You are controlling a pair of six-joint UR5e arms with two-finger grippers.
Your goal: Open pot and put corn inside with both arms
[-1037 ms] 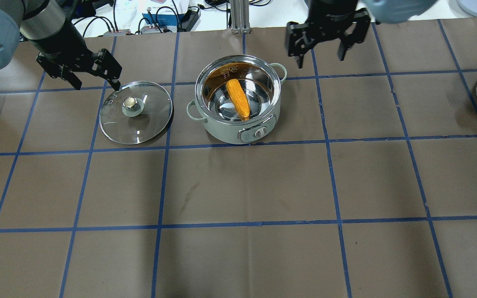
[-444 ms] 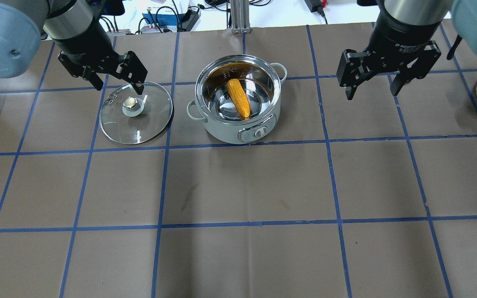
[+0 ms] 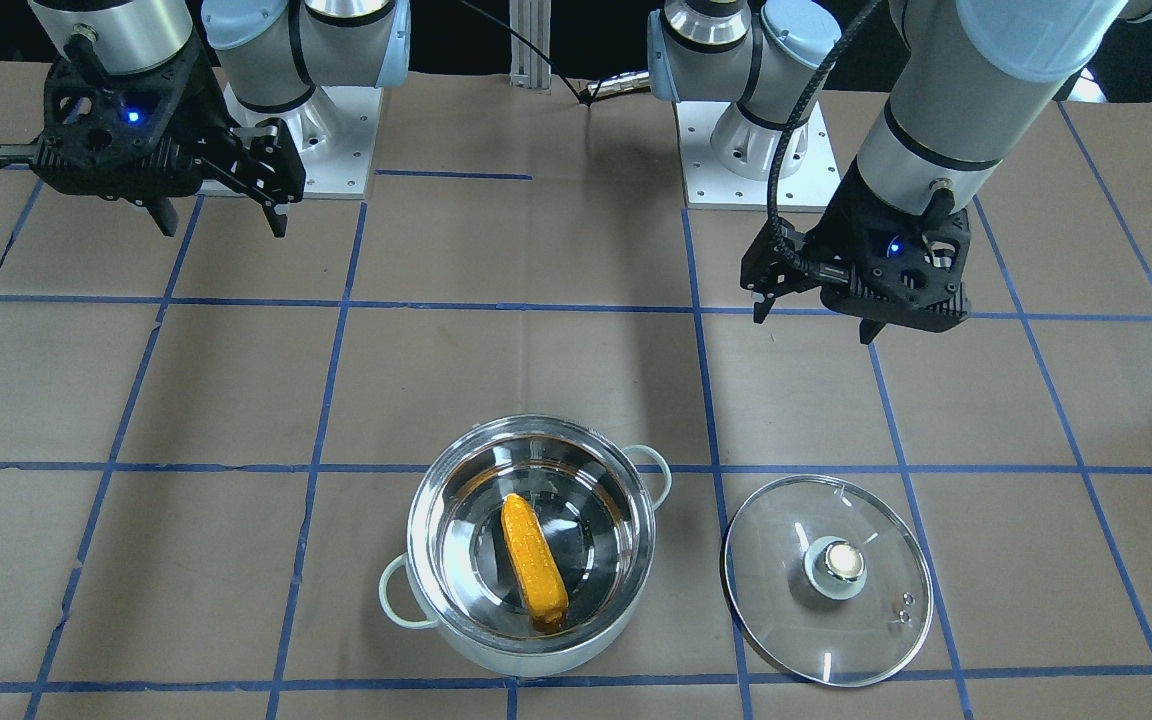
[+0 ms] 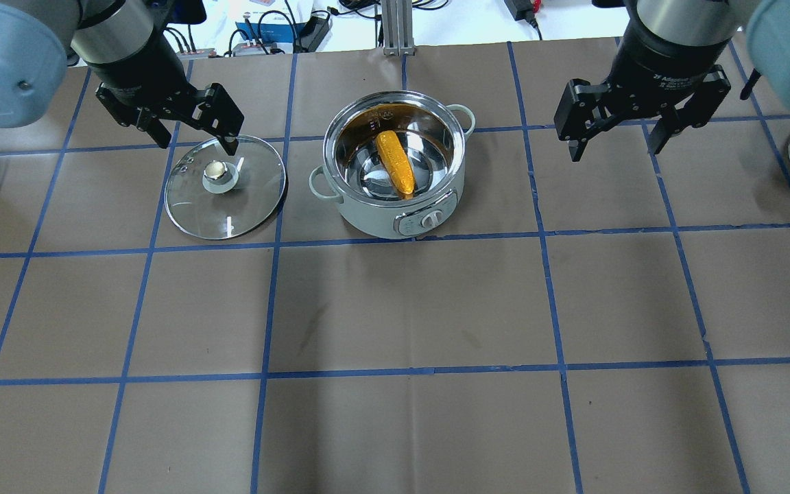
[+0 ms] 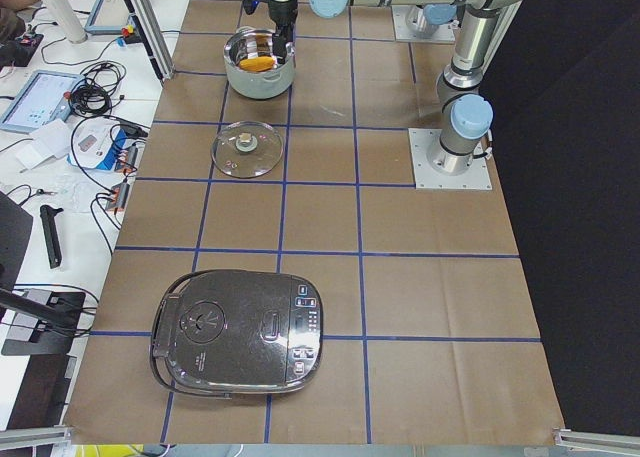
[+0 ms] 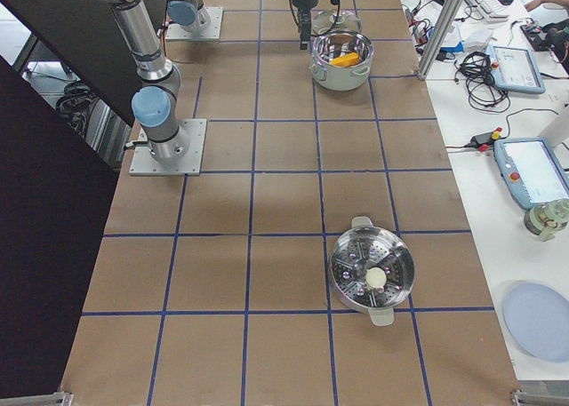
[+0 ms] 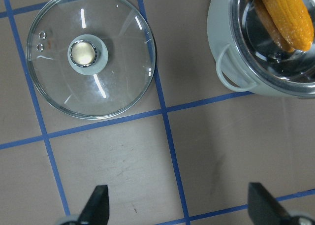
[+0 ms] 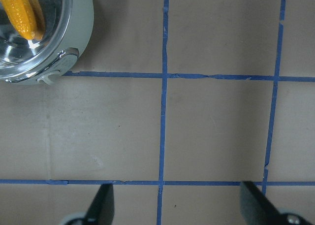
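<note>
The pot (image 4: 367, 218) stands open at the table's far middle, with the corn (image 4: 395, 165) lying inside it. Its glass lid (image 4: 251, 202) lies flat on the table to the pot's left. My left gripper (image 4: 197, 145) is open and empty, raised in front of the lid. My right gripper (image 4: 614, 152) is open and empty, in the air to the right of the pot. The front view shows the pot (image 3: 431, 500), the corn (image 3: 533, 565), the lid (image 3: 786, 600), the left gripper (image 3: 812, 325) and the right gripper (image 3: 223, 229). The left wrist view looks down on the lid (image 7: 118, 82) and the pot (image 7: 221, 33).
A black and silver rice cooker (image 5: 235, 332) sits at the table's left end. A steel steamer pot (image 6: 372, 273) sits at the right end. Cables and tablets (image 4: 278, 27) lie beyond the table's far edge. Blue tape lines grid the brown table cover.
My right gripper has shifted a little further right and toward me. My left gripper has shifted right, in front of the lid. The pot, corn and lid have not moved.
</note>
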